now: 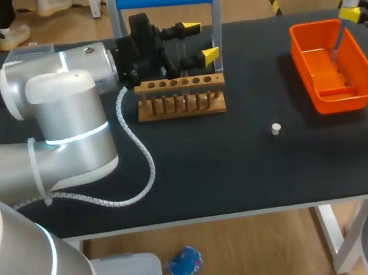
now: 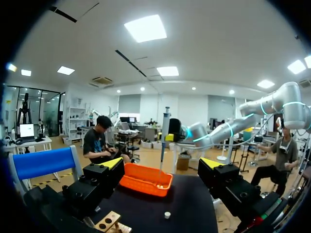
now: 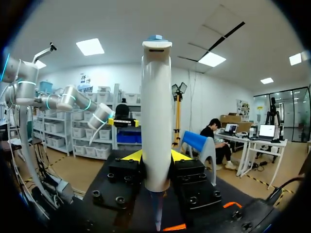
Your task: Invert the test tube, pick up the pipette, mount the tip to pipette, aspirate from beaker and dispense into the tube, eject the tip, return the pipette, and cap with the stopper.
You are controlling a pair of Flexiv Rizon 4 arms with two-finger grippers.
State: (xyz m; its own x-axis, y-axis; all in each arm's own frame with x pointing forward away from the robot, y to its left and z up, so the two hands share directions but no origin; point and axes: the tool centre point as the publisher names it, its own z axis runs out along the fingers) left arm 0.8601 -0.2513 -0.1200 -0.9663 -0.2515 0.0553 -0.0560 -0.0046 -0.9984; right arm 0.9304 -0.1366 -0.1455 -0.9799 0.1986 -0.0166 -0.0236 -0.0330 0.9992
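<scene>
Left jaws stand apart over the drilled wooden rack (image 1: 180, 104). Right jaws clamp the smooth white cylindrical pipette (image 3: 156, 116) above the orange plastic bin (image 1: 344, 101).

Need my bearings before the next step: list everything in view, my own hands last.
table: one, black, under everything
test tube rack: one, wooden, middle of the table toward its far edge
tray: one, orange, table's right side
stopper: one, white, on bare table between rack and tray, apart from both
pipette: one, pale grey, upright in the right hand, lower end at the tray
left hand: one, black with yellow tips, open, by the rack
right hand: one, black with yellow tips, shut on the pipette
</scene>
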